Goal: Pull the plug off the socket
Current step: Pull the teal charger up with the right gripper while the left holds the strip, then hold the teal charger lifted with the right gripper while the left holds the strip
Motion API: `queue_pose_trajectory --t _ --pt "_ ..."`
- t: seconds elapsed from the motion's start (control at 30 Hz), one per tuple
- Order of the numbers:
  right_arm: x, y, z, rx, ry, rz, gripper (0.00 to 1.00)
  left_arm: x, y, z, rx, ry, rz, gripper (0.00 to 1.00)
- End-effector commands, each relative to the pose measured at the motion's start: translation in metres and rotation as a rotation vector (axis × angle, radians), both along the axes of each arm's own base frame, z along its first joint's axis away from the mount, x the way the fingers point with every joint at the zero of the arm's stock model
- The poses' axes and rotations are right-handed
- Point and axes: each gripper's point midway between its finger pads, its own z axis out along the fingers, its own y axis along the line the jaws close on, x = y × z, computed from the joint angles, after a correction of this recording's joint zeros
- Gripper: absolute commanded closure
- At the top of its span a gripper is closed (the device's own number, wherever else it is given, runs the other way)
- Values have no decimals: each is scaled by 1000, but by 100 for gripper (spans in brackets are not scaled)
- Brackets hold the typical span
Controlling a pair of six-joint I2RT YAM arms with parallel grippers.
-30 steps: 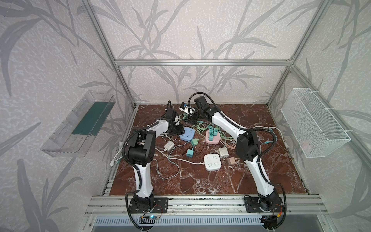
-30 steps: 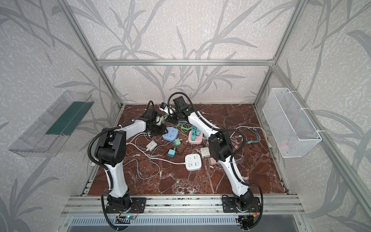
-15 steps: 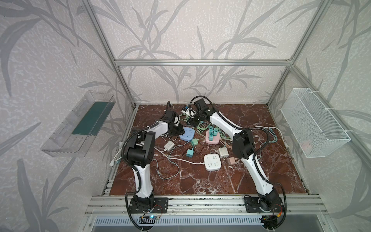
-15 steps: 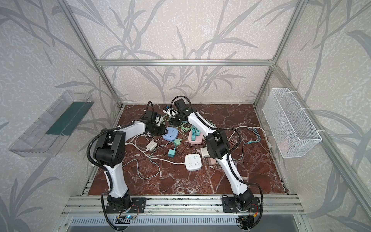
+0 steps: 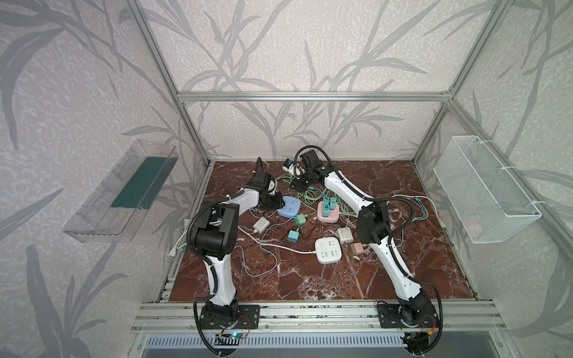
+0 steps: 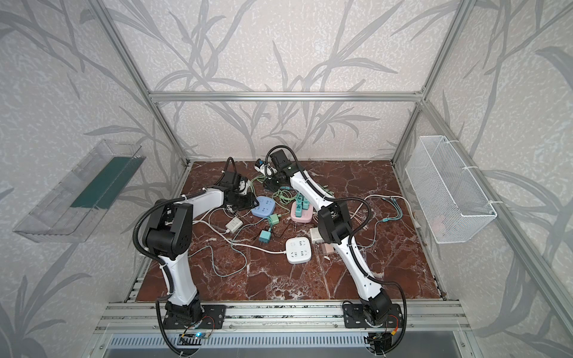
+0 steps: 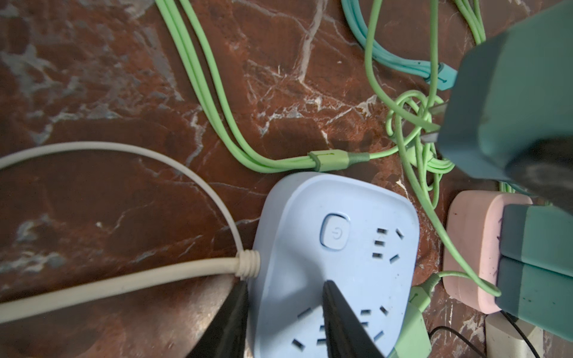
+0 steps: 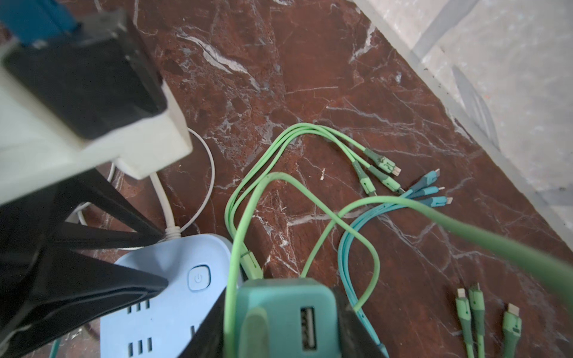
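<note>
Teal plug (image 8: 285, 322) in right pincer (image 8: 280, 296), aloft | left pincer (image 7: 285, 285) clamps blue socket (image 7: 341, 232)

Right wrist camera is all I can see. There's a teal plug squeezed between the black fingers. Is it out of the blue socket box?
Observer: Yes. The left wrist view shows the teal plug with its metal prongs bare, clear of the blue power strip.
Operator: Are any other plugs stuck in somewhere?
Observer: Three more teal plugs sit in a pink power strip beside the blue one.
Operator: Is there another socket box?
Observer: In both top views a white power strip lies nearer the arm bases, with nothing plugged into its top.
</note>
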Motion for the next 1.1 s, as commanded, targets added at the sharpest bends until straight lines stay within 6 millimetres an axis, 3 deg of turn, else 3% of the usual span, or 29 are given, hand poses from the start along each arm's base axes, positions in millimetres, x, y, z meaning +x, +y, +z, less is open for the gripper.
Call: queue_pose_trajectory --t 0.0,0.63,1.07 --pt "3 -5 -3 -16 17 -31 82 -23 11 -18 47 94 15 59" --pt "6 -16 -21 -64 50 -91 81 -22 11 -7 33 47 23 58" --pt "2 -16 -31 -68 86 -95 78 -18 11 13 12 -23 46 56"
